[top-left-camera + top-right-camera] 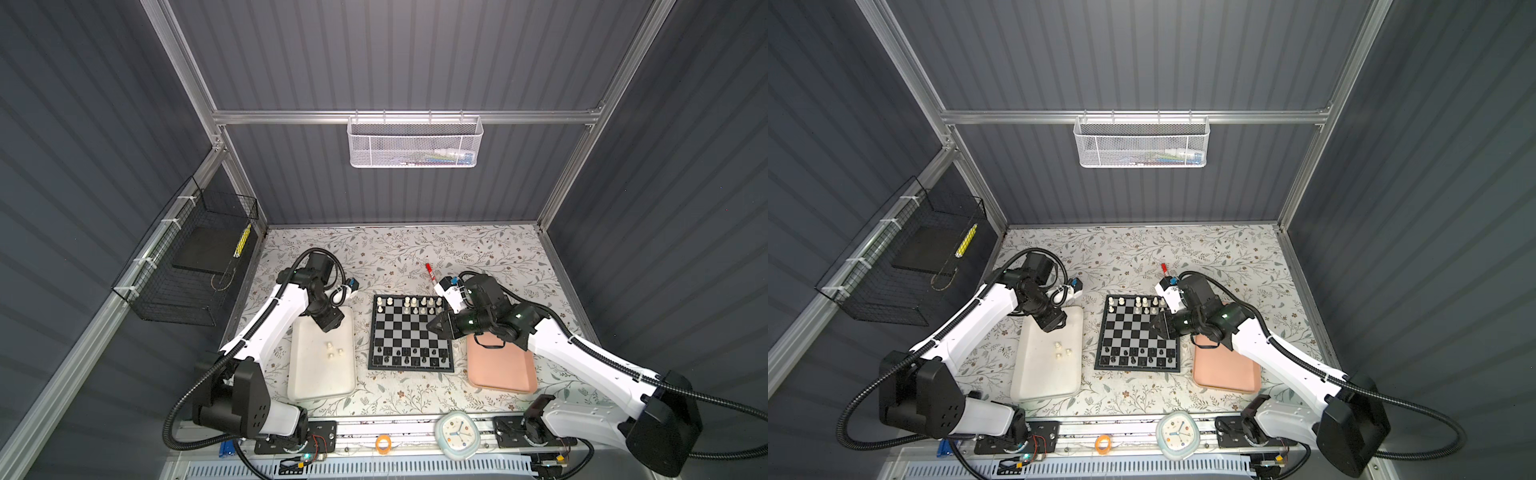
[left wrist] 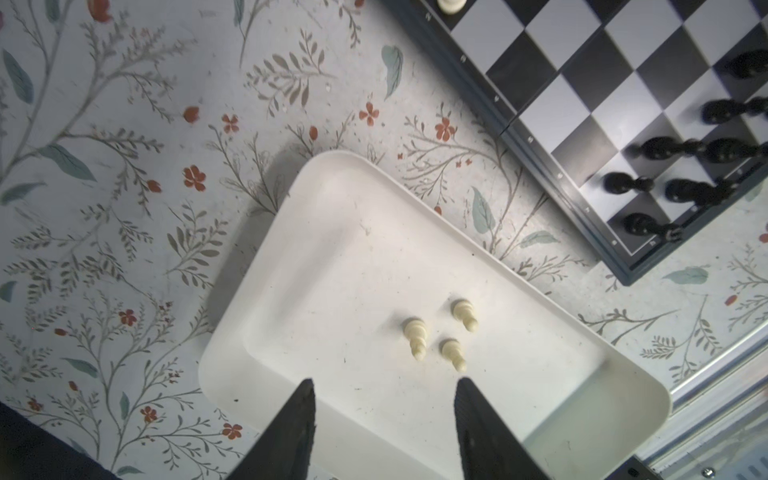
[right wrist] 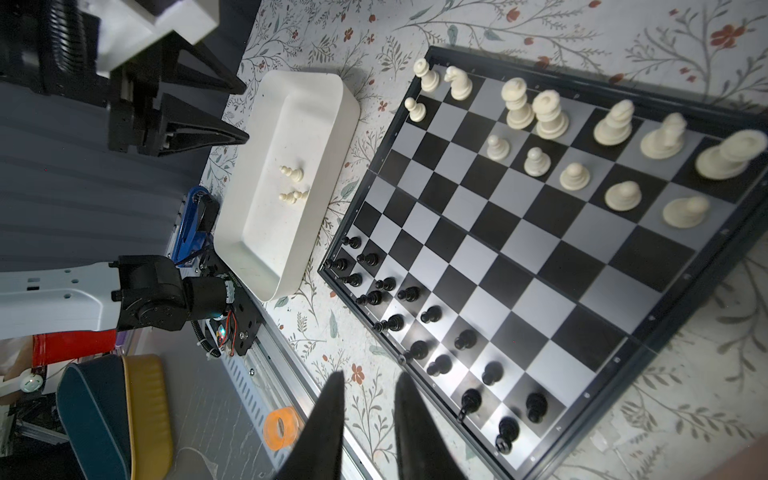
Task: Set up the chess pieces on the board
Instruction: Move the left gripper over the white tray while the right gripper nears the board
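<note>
The board (image 1: 405,332) (image 1: 1133,330) lies at the table's middle. Cream-white chess pieces (image 1: 415,304) (image 3: 536,116) fill its far rows with gaps; black chess pieces (image 1: 409,358) (image 3: 415,316) stand along its near rows. Three more white pawns (image 1: 333,351) (image 2: 436,332) stand in the white tray (image 1: 320,382). My left gripper (image 1: 330,323) (image 2: 384,380) hangs open over the tray's far end, a little short of the pawns, with nothing between its fingers. My right gripper (image 1: 436,325) (image 3: 370,376) hovers above the board's right edge, its jaws narrowly apart and empty.
A pink tray (image 1: 503,374) lies right of the board, partly under the right arm. A red marker (image 1: 429,270) lies behind the board. A clock (image 1: 457,434) and an orange tape ring (image 1: 383,444) sit on the front rail.
</note>
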### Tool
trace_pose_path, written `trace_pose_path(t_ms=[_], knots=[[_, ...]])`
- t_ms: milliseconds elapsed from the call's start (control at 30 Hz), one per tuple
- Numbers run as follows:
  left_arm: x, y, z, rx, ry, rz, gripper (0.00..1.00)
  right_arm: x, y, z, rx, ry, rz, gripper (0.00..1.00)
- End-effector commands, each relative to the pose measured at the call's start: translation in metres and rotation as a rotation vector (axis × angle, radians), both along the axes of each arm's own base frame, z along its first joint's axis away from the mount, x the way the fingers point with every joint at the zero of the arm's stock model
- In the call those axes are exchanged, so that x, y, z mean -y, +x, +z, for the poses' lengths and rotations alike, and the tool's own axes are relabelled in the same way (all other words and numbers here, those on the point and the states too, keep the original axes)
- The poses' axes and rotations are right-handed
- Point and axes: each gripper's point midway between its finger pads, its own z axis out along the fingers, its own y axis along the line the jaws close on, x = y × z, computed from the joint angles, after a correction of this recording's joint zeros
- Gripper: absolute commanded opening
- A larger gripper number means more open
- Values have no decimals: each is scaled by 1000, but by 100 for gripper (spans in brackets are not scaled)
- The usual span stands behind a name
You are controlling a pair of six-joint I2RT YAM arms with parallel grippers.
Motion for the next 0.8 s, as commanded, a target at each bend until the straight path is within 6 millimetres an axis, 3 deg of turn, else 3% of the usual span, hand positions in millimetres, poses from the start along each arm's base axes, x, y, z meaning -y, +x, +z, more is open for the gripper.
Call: trace_pose_path(t_ms=[0, 367, 767], knots=[[-1, -6, -8, -26, -21, 40, 54, -10, 1, 15, 44, 36, 38, 24], [-11, -19, -39, -66, 22, 47, 51, -23, -3, 9, 54, 47, 69, 24], [-15, -24, -47, -98, 39, 59, 47, -35, -6, -1, 29, 22, 122, 24]])
